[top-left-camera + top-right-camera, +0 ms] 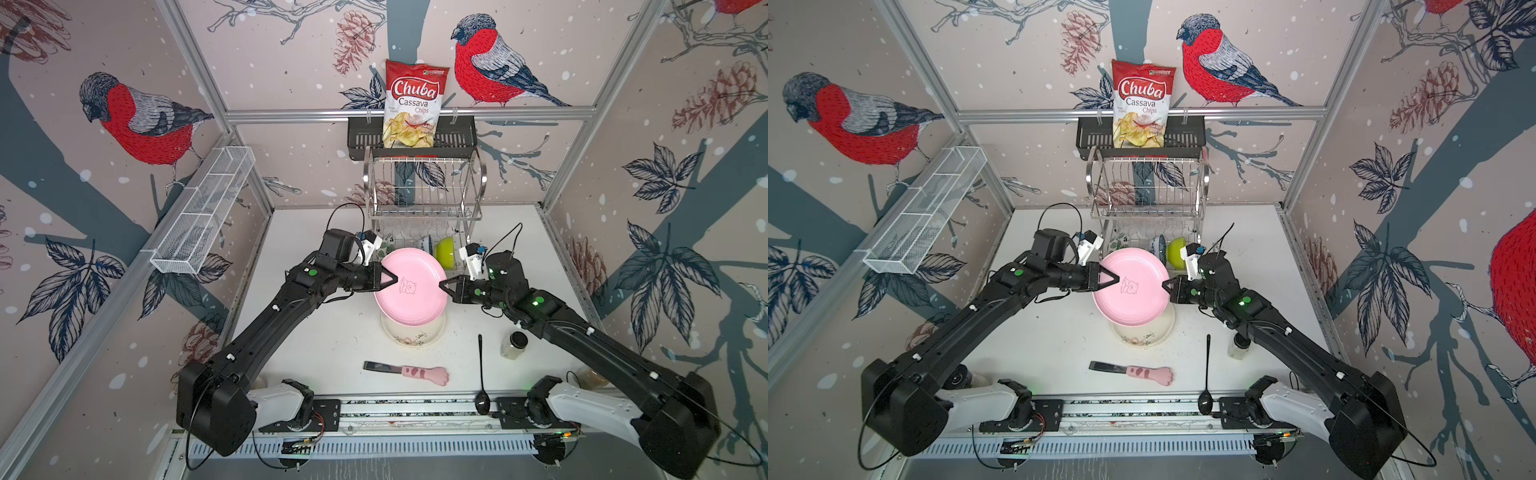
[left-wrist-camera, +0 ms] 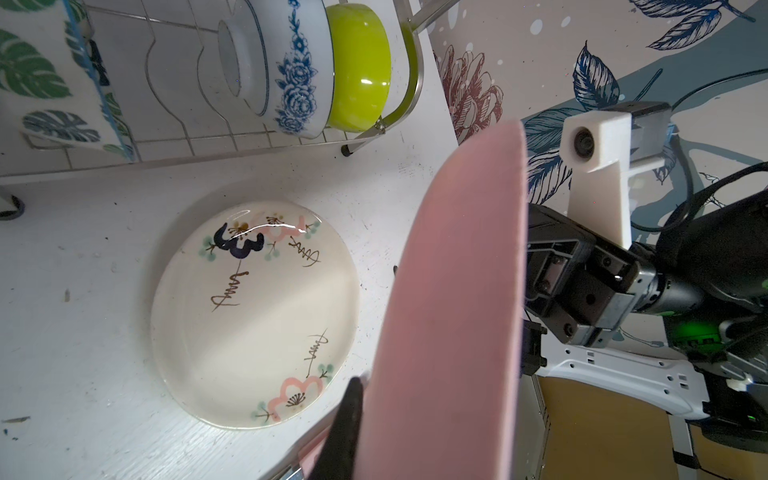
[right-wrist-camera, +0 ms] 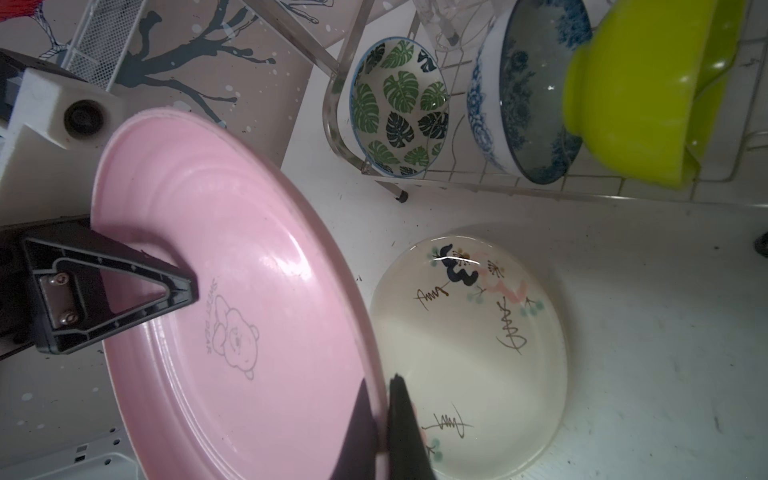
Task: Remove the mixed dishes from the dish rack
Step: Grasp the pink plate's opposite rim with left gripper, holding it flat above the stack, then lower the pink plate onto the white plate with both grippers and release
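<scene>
Pink plate (image 1: 415, 303) gripped between left end effector (image 1: 395, 279) and right end effector (image 1: 441, 286).

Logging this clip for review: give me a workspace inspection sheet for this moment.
Surface: white table, scuffed and specked.
Job's things: pink plate held tilted over the decorated white plate, which lies on the table; dish rack lower tier holds green-leaf bowl, blue-white bowl, lime bowl.
Clutter: black spoon, jar, paw-handled knife.
Grippers: left gripper and right gripper both shut on opposite rims of the pink plate.
Cables: black cable loop above each wrist.
Surroundings: chips bag in black basket; white mesh tray on the wall.
</scene>
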Controlling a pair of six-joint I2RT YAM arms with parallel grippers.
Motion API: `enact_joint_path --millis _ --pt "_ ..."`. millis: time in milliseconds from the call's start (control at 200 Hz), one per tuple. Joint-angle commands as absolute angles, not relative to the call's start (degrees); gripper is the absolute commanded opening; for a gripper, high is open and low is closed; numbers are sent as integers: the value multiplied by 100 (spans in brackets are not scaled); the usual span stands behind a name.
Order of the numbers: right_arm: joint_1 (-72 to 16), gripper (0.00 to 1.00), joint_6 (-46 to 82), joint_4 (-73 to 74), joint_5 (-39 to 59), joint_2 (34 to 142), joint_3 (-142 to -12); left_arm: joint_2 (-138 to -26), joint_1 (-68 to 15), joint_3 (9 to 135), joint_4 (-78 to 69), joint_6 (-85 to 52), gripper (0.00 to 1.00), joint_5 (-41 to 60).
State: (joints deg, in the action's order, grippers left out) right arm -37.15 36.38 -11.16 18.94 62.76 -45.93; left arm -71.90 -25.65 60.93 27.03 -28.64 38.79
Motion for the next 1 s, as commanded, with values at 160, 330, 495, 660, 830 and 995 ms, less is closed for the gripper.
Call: enact_joint_path --millis 160,330,495,660,830,995 --pt "-3735 0 3987 -1011 1805 6289 -4298 -7002 -2572 5200 1603 -3373 73 4019" --pt "-3735 0 4107 -1090 1460 6274 -4017 -6927 -2575 5046 1888 -3207 80 3509" --pt "-3759 0 4334 -1022 1218 6400 -3752 -6912 -2575 4942 2229 -3131 70 2563" --pt "-3899 0 4467 -1028 887 6679 -3604 -6982 -2580 4567 2105 -3197 67 2314" --pt "-4083 0 4569 -862 706 7040 -3577 -7054 -2628 4252 1830 -3305 47 2208" --pt "-4104 0 4623 -629 701 7383 -3611 -7223 -2661 4162 1646 -3285 38 2167"
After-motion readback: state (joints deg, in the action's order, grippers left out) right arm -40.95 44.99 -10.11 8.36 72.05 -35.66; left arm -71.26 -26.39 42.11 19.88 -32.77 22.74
